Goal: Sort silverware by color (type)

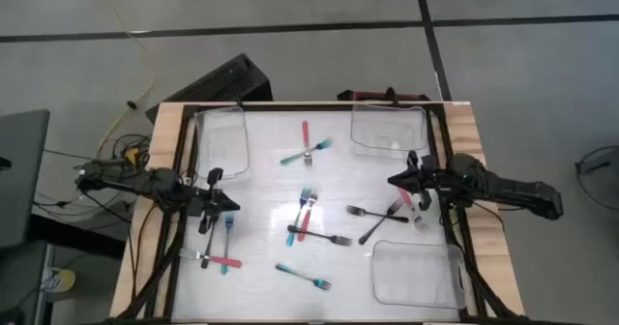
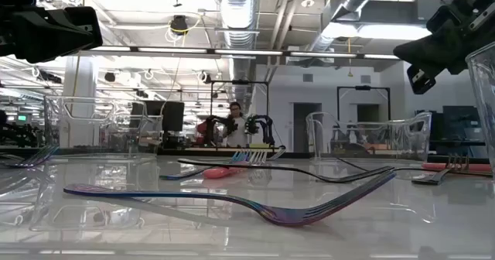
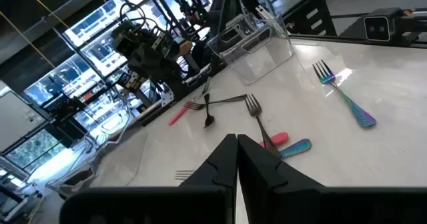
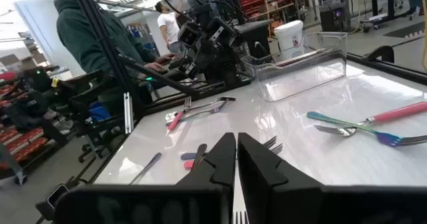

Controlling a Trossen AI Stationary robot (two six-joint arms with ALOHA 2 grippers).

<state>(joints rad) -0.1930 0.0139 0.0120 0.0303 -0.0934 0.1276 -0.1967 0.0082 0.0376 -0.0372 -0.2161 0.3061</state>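
White table (image 1: 271, 185): scattered forks (image 1: 308, 214), three clear trays (image 1: 389, 130).

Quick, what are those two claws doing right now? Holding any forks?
Left gripper: shut, holding nothing, above the table's left side.
Right gripper: shut, holding nothing, above the table's right side.

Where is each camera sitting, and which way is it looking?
High view: above the table, looking straight down; both arms show, left gripper and right gripper.
Low view: at tabletop height, looking level past a teal fork into the room; arm parts hang at the top corners.
Left wrist view: past its own shut fingers.
Right wrist view: past its shut fingers.
Both wrist views share a clear tray.
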